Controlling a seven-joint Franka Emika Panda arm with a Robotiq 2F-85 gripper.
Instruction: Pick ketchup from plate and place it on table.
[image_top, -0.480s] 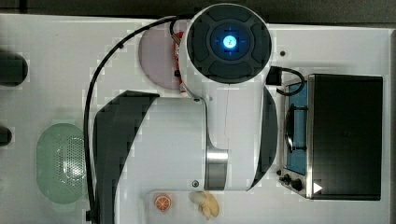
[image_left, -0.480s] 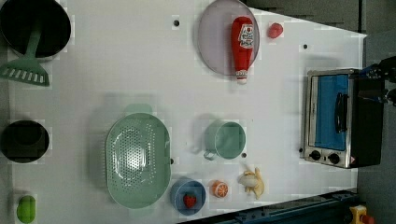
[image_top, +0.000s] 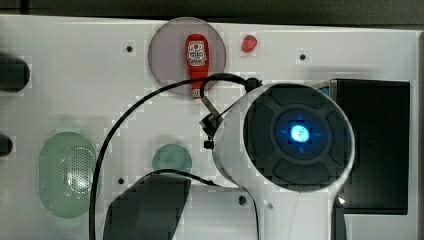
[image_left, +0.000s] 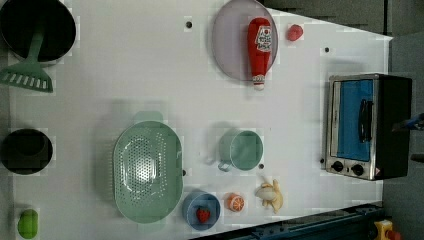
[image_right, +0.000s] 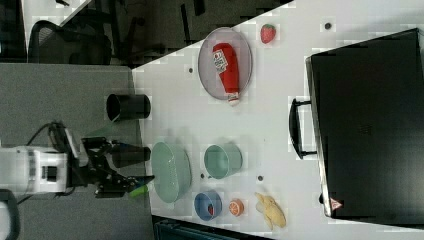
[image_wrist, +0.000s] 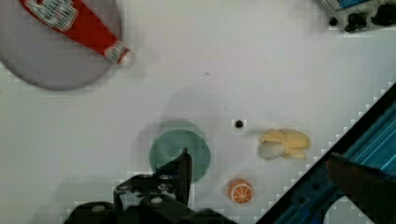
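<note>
On the near side of the white table (image_left: 125, 75), by the arm's base, the gripper (image_right: 127, 167) hangs high with its jaws spread wide and nothing between them. In the wrist view one dark finger (image_wrist: 185, 168) shows above a round teal cup (image_left: 241, 150). A perforated pale-green colander (image_left: 146, 172) sits to the left view's left of that cup, and an orange slice (image_left: 234, 202) and a peeled banana (image_left: 270, 195) lie at the near edge. A boxy toaster oven (image_left: 367, 125) stands at the left view's right. At the far edge lies the flat, matte mauve plate (image_left: 227, 50). The ketchup (image_left: 261, 45) rests on its side along the plate's right part in the left view, with its narrow cap end poking over the near rim. A small red strawberry (image_left: 294, 32) sits just beyond the plate. The bottle looks smooth, rounded and tapered. A pinch on the neck would likely slide off, and an off-centre squeeze on the body could roll it away. Coming down too low could catch the plate's rim and drag the plate along. The whole reach across the table is yet to be made.
</note>
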